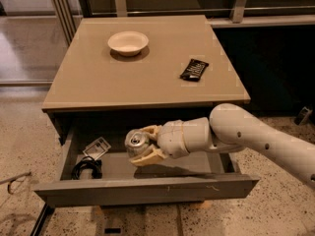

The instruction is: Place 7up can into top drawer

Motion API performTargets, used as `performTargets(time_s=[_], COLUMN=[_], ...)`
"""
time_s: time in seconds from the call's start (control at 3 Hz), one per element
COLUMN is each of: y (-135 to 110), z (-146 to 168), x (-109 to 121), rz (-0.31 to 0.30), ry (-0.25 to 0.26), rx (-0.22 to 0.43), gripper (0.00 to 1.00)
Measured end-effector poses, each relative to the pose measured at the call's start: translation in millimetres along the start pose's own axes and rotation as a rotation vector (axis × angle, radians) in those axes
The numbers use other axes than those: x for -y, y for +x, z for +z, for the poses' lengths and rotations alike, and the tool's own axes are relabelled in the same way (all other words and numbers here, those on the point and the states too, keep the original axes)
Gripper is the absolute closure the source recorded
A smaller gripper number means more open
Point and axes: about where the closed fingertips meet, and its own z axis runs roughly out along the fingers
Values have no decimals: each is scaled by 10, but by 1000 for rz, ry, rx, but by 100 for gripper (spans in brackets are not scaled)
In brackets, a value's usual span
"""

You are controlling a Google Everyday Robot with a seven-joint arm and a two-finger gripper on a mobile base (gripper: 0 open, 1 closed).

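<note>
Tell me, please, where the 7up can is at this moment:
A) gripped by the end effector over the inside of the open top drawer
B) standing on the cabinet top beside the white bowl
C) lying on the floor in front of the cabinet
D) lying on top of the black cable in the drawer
A: the end effector is shut around the 7up can over the inside of the open top drawer.

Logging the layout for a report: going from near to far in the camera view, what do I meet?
Front of the top drawer → gripper shut on the 7up can, in the open drawer → black wrapper → white bowl, both on the cabinet top.
</note>
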Motion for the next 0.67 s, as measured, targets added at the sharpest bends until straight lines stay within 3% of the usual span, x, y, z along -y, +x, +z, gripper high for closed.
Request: performTargets(time_s=[0.33, 0.67], y=[300, 399], z=[-54, -106], x=[200, 271], rz=[-25, -15], ry=[28, 46], rx=[-62, -54], gripper=[100, 100])
